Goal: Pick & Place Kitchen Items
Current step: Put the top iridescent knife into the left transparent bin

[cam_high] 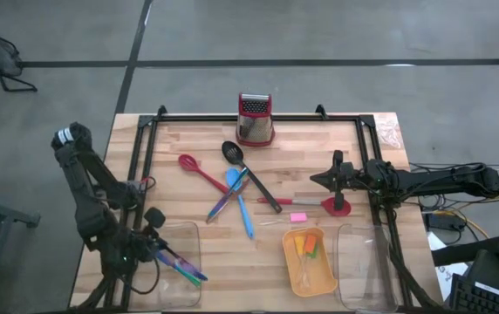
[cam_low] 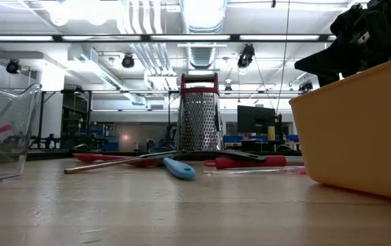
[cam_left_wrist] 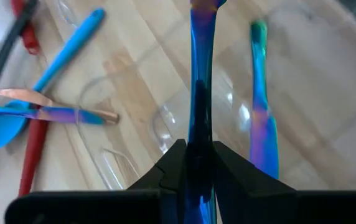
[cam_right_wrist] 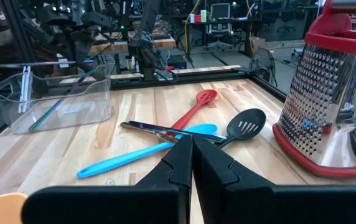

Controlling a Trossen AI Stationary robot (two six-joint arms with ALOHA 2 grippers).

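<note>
While nipped tight between the two dark fingers of the left hand, a shiny blue stick hangs over the clear tray at about seven o'clock on the worktop. Looks like the putting-down step for this stick. Already lying in that tray beside it: one more stick, green at one end and purple lower down.

Next move, as a guess: lower a little, open the fingers, let the stick drop flat next to the other one, then lift straight up so nothing catches on the tray wall.

Over at three o'clock, the right hand, fingers pressed shut on nothing, waiting close by a red spoon whose round end lies under it.

Left in a pile near the middle of the worktop: a red slotted spoon, a black slotted spoon, a blue spatula and a shiny stick, all crossing each other. A small pink piece just toward five o'clock from the pile. Small orange and green pieces already inside the orange tray at five o'clock. Grater standing at twelve o'clock, not part of the job.

Plenty still to move.
</note>
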